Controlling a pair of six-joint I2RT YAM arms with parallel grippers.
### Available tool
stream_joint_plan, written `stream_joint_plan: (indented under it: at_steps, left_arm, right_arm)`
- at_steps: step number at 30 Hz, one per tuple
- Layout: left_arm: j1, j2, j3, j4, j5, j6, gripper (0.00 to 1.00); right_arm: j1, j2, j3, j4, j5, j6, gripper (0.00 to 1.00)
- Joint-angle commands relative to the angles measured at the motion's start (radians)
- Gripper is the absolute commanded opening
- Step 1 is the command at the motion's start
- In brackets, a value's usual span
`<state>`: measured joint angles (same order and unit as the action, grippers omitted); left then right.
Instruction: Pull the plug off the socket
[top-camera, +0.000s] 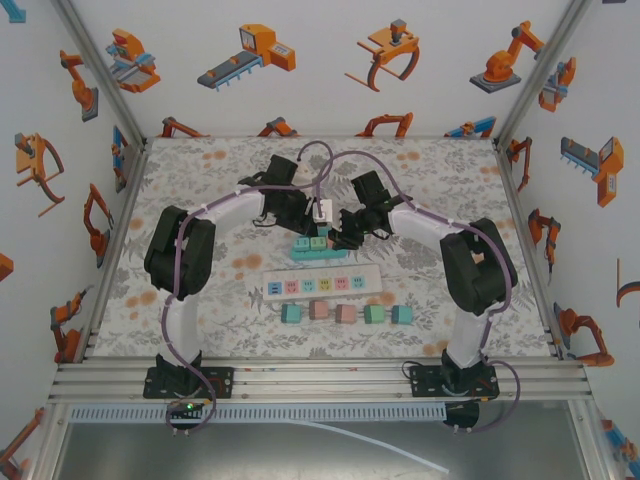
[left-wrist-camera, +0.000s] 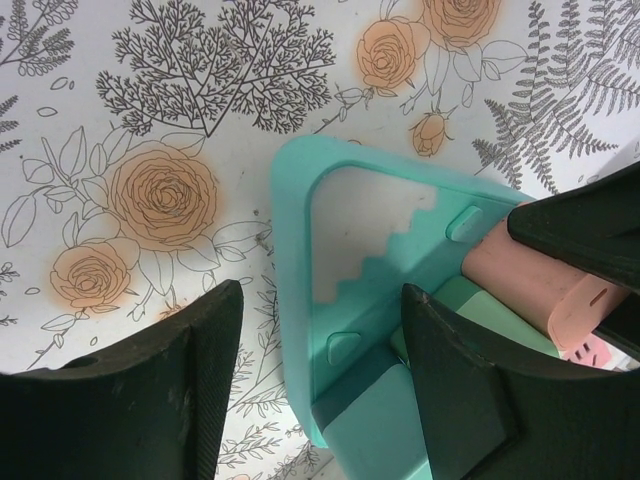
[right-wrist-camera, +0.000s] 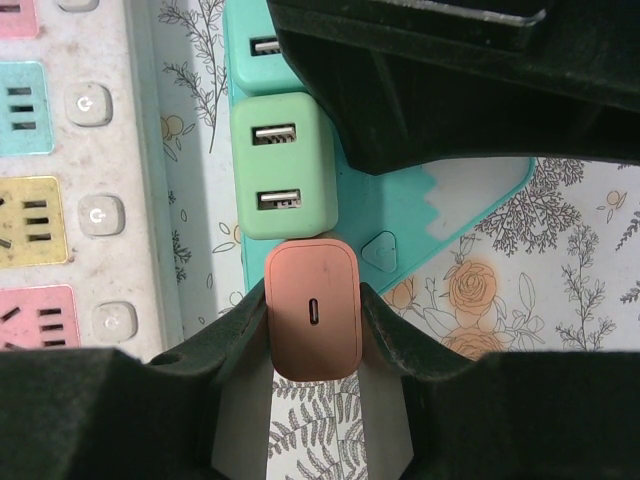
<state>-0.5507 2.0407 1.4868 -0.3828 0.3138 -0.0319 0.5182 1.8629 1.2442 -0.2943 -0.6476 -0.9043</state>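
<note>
Left tool (left-wrist-camera: 320, 345) spread wide; right tool (right-wrist-camera: 313, 322) clamped tight.

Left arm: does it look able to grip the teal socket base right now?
Probably yes. The left gripper has its jaws open astride the edge of the teal socket base, nothing blocking them; the right gripper, shut on the pink plug, sits off to one side.

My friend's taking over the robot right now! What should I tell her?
Right gripper: shut on the pink plug.
Left gripper: open, one finger either side of the teal socket strip's edge, not clamping.
Pink plug stands beside the green plug on that strip.
Done: plug grasped. Left: pull it off; I cannot tell if it's already loose.
</note>
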Motion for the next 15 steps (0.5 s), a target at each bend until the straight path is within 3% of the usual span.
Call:
stream_joint_plan:
  at_steps: [1,15]
  left_arm:
    - [-0.004,0.079,-0.015,-0.063,-0.146,0.060,0.60]
    - [-0.005,0.093,-0.003,-0.082,-0.185,0.052,0.59]
  right_arm:
    - [0.003,-0.013,0.059,0.057,-0.105,0.040,0.12]
    - [0.035,-0.134,-0.121,0.197,-0.048,-0.128,0.12]
